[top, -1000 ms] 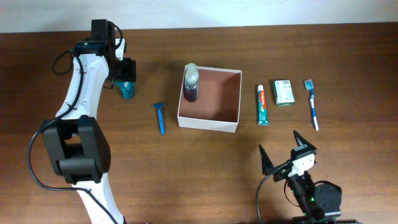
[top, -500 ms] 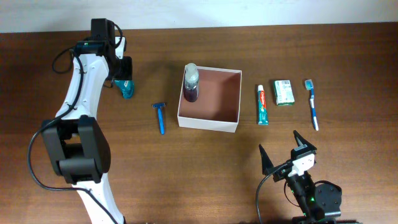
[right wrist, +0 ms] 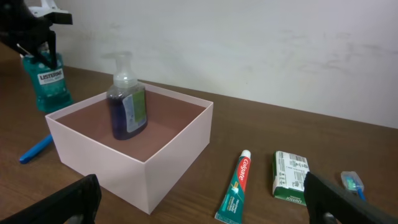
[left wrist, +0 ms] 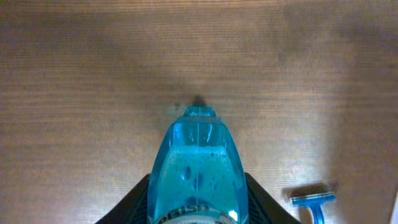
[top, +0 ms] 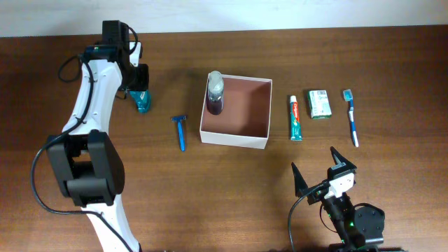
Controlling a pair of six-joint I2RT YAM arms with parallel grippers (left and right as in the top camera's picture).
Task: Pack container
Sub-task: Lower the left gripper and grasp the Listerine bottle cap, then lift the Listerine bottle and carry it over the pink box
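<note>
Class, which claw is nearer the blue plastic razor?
Left. The left claw, at the teal mouthwash bottle, is close by, left of the blue plastic razor; the right claw sits far to its right.

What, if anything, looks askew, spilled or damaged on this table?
Nothing stands out. The soap bottle stands upright in a corner of the container; razor, toothpaste, carton and toothbrush lie neatly apart on the table, nothing spilled.

White/pink-brown container [top: 233, 140], teal mouthwash btl [top: 143, 103]
</note>
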